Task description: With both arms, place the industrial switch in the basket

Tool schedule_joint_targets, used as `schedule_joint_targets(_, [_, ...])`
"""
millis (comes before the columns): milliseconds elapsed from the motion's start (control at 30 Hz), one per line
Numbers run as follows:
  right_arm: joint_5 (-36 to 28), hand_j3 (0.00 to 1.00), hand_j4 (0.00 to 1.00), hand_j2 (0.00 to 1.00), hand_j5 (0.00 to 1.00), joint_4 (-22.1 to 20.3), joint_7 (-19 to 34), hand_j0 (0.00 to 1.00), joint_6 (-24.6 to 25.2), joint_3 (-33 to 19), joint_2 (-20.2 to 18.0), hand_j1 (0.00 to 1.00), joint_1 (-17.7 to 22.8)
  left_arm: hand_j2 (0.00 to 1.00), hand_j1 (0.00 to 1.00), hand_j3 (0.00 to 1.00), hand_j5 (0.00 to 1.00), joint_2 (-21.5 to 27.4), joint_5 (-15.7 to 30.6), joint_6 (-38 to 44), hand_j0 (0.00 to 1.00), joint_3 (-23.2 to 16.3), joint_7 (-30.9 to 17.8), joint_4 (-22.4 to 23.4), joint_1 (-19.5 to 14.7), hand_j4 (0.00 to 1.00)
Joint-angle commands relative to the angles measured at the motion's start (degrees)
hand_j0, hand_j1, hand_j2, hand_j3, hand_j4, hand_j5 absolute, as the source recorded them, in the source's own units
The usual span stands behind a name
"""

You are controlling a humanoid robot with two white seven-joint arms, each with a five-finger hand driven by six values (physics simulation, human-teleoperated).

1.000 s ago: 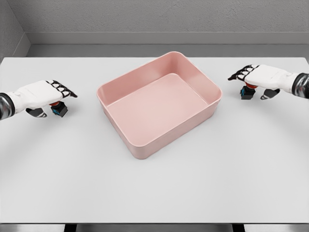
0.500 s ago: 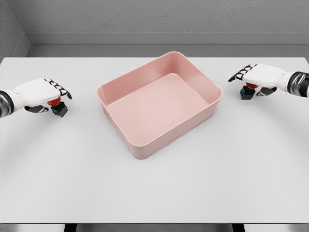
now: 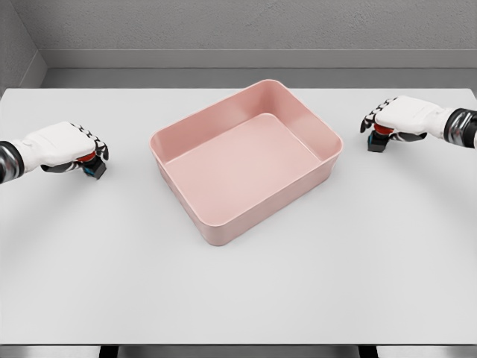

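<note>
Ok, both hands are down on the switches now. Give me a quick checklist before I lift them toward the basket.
1. Left hand closed over the left switch: ok, fingers curl over its red top.
2. Right hand closed over the right switch: ok, fingers wrap it.
3. Grip firm enough to lift: cannot tell, contact under the palms is hidden.
4. Pink basket free inside: ok, nothing lies in it.
5. Paths from each switch to the basket: ok, bare table between them.
6. Switches off the table: not ok, both sit on it.
</note>
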Motion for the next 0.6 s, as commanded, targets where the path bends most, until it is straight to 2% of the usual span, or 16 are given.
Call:
schedule_joint_targets(0, [-0.1,0.56,0.56,0.56,0.56,0.0,0.0,0.56,0.1,-0.1,0.0,0.56,0.0,0.58,0.58,0.58,0.58,0.0,0.0,0.0,0.58,0.0,0.0,-0.1,0.0,0.58])
schedule_joint_targets(133, [-0.1,0.54,0.54,0.54,0.54,0.0,0.0,0.54,0.1,-0.1,0.0,0.54,0.0,0.53,0.53,0.53,0.53,0.0,0.0,-0.7,0.53,0.0,0.0,-0.1,0.0,0.53])
schedule_joint_targets(367, [-0.2,0.48,0.48,0.48,0.48,-0.7,-0.1,0.48,0.1,-0.8,-0.1,0.48,-0.2,0.49,0.49,0.49,0.49,0.1,0.1,-0.9,0.49,-0.1,0.0,-0.1,-0.2,0.49])
schedule_joint_targets(500, [-0.2,0.46,0.46,0.46,0.46,-0.8,0.0,0.46,0.1,-2.0,-0.1,0.46,-0.2,0.48,0.48,0.48,0.48,0.6,0.7,-4.6,0.48,-0.9,0.0,-0.4,-2.2,0.48])
schedule_joint_targets(567, [-0.2,0.45,0.45,0.45,0.45,-0.9,0.0,0.45,0.1,-2.3,-0.1,0.45,-0.2,0.48,0.48,0.48,0.48,1.2,2.5,-6.2,0.48,-0.9,0.0,-1.0,-3.3,0.48])
